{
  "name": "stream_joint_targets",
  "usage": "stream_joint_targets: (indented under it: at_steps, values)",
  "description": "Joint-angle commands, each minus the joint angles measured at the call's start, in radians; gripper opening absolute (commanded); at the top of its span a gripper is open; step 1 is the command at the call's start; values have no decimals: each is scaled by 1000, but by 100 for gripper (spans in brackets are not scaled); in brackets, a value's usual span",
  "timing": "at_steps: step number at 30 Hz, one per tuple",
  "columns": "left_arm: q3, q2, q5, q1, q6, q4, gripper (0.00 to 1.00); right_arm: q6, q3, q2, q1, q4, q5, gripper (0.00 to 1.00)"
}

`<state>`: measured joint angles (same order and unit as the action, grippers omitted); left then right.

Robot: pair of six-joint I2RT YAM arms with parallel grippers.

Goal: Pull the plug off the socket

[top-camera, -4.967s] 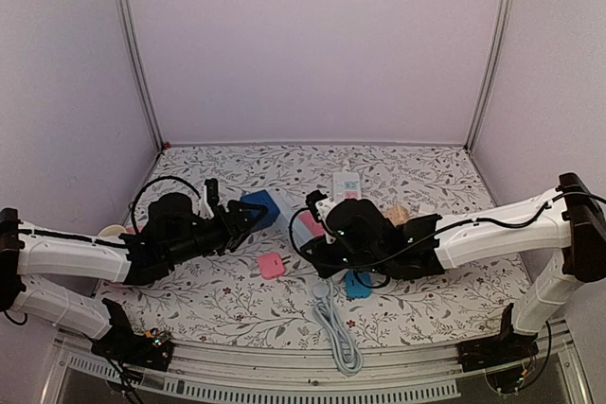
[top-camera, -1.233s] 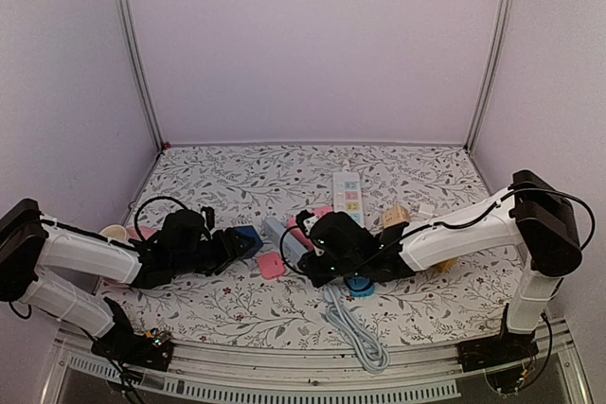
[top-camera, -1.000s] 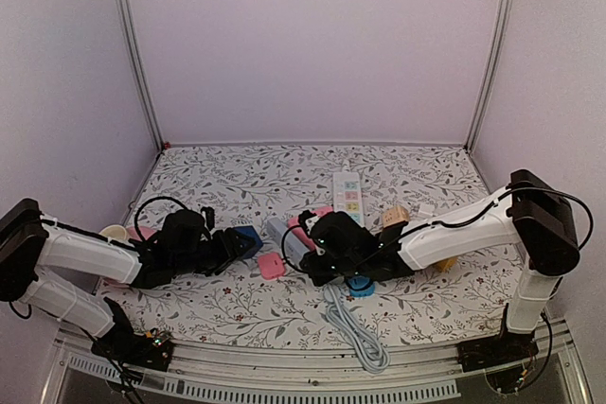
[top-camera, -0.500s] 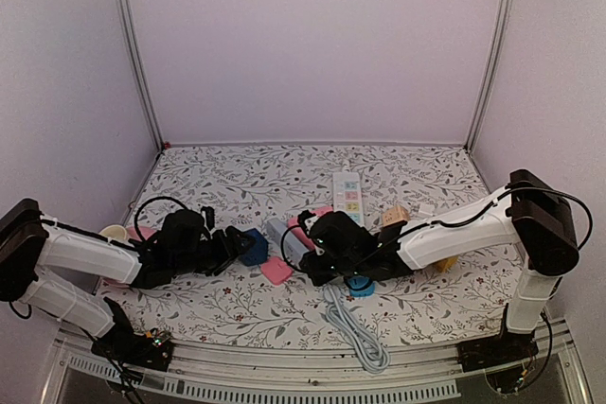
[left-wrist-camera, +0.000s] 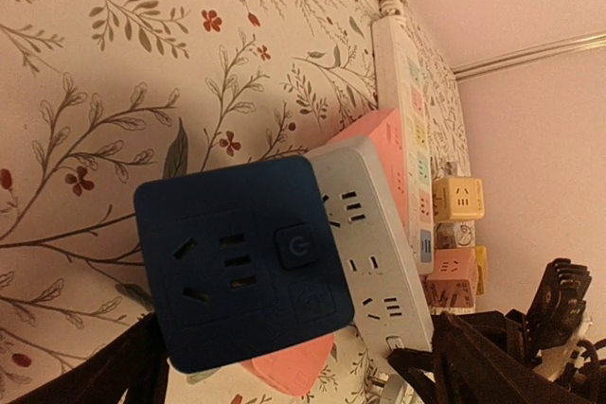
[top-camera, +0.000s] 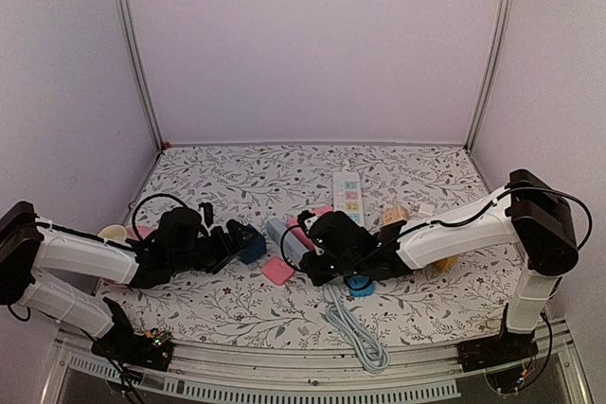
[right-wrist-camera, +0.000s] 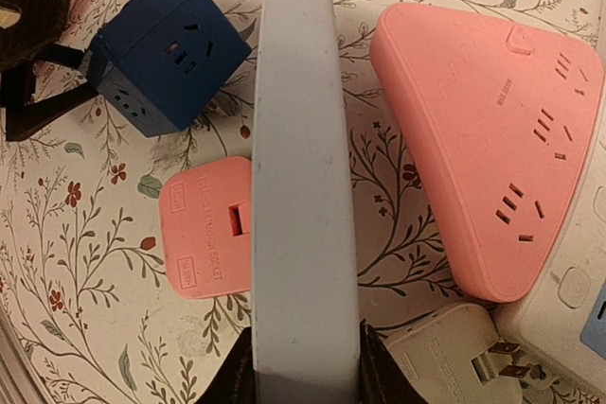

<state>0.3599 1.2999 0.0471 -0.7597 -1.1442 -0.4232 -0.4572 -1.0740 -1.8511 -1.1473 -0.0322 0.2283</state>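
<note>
My right gripper [right-wrist-camera: 303,371] is shut on the near end of a grey power strip [right-wrist-camera: 303,186], which is turned on its edge; it also shows in the top view [top-camera: 284,237]. A white plug [right-wrist-camera: 445,361] lies loose beside it, prongs bare. A flat pink plug adapter [right-wrist-camera: 204,229] lies on the table, partly under the strip. My left gripper [top-camera: 235,238] is wide open at a blue cube socket [left-wrist-camera: 241,267], low by the strip's left side. The blue cube's slots are empty.
A pink triangular socket [right-wrist-camera: 473,149] lies right of the grey strip. A long white strip [top-camera: 347,191], a yellow cube [left-wrist-camera: 459,198] and a pink cube [left-wrist-camera: 450,276] lie behind. A grey cord [top-camera: 350,333] runs to the front edge. A cup [top-camera: 114,232] stands far left.
Since five seconds ago both arms have come down low over the table. In the last second the blue cube edged right toward the strip and the pink adapter slid slightly nearer.
</note>
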Motion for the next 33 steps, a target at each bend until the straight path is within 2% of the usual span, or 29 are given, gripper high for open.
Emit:
stream_joint_targets:
  at_steps: [1,4,8,15,19,21,25,28,33]
  values:
    - [-4,-31,13,11,15,7,97,-15,-37,4,5,8,7,27]
    - [-4,-39,14,10,19,9,97,-14,-37,12,5,4,10,28]
    - [-3,-45,18,10,24,12,97,-14,-39,25,7,-7,15,34]
    - [0,-50,19,10,29,13,97,-12,-35,55,6,-16,26,54]
    - [-2,-56,26,10,35,20,97,-13,-28,76,7,-24,37,59]
    - [-2,-64,30,10,41,27,97,-12,-21,92,6,-27,47,65]
    - [2,-94,53,10,60,63,97,-15,9,140,16,-28,57,88]
    - [12,-124,81,11,81,107,97,-18,37,183,27,-28,72,98]
    - [41,-170,154,10,133,205,97,-27,102,266,58,-28,85,99]
